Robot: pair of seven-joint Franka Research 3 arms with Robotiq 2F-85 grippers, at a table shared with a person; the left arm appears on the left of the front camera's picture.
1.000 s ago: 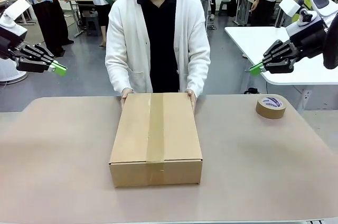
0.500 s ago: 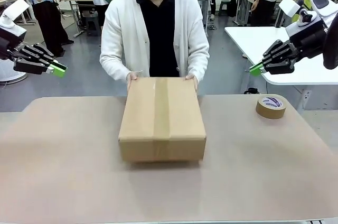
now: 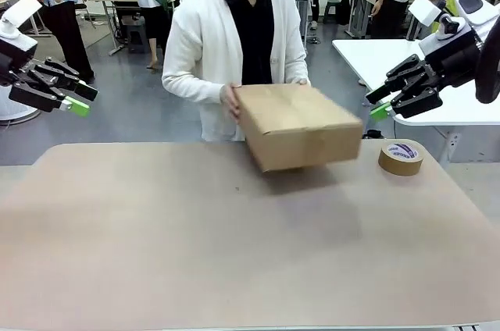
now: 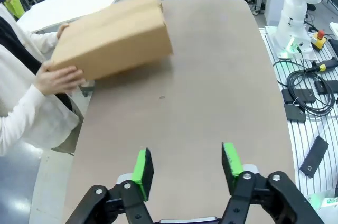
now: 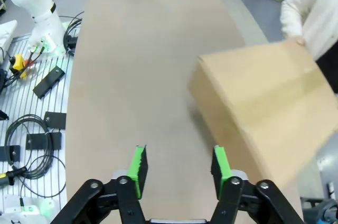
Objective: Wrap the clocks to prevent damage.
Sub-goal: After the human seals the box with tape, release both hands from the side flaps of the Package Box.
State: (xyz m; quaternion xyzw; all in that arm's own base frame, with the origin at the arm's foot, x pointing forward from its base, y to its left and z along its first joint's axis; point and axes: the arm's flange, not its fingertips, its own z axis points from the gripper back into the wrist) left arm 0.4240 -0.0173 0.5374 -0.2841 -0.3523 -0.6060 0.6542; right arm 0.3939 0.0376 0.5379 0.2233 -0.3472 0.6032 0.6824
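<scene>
The person (image 3: 242,26) is holding the cardboard box (image 3: 297,126) tilted above the table (image 3: 234,253), toward its far edge at about 1 o'clock from centre. The tape roll (image 3: 401,158) is lying at 3 o'clock of the box. The left gripper (image 4: 187,165) is hovering released, grasping nothing. The right gripper (image 5: 178,165) is hovering released, also unloaded.
</scene>
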